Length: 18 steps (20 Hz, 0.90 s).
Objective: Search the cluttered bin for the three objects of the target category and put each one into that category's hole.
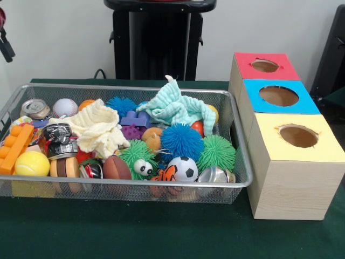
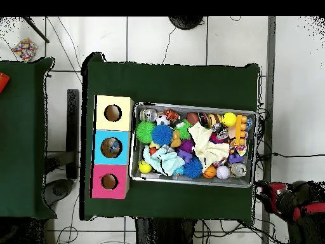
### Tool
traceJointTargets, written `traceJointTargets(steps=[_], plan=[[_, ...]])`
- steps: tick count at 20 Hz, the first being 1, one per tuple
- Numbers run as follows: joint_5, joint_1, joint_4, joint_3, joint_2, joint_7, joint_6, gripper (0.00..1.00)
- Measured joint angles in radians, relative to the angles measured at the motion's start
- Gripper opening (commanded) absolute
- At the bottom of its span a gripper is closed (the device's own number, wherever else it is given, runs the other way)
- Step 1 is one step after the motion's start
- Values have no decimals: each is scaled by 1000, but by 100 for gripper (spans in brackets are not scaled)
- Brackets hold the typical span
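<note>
Clutter is heaped in the bin point(image 1: 124, 184) in the front view, which is set on the green table point(image 1: 161, 232) just beside a row of three boxes, so that anything lifted out has only a short way to travel. The hole point(image 1: 264, 66) is cut in the red top of the farthest box, behind the blue box point(image 1: 280, 97) and the yellow box point(image 1: 296, 137), and nothing is seen lodged in it. A cream cloth point(image 1: 97, 127) and a mint cloth point(image 1: 175, 108) are draped over other pieces, so part of the contents is hidden and would have to be uncovered during the search. A baseball point(image 1: 65, 107), a football point(image 1: 183, 168), a yellow ball point(image 1: 31, 163) and spiky balls point(image 1: 180, 141) are left exposed on top. Only a dark piece of the arm point(image 1: 4, 46) is caught at the left edge. In the overhead view the bin point(image 2: 190, 107) is seen touching or nearly touching the boxes, with the hole point(image 2: 109, 182) at the end of the row nearest the robot's side. The arm point(image 2: 292, 198) is drawn back off the table's corner, probably to leave the bin unobstructed. The gripper point(image 2: 271, 192) is open, and nothing can be seen held in it
</note>
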Motion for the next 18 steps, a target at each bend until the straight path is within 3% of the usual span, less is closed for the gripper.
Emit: traceJointTargets(steps=[18], plan=[[142, 80, 14, -4, -70, 0, -14, 100]])
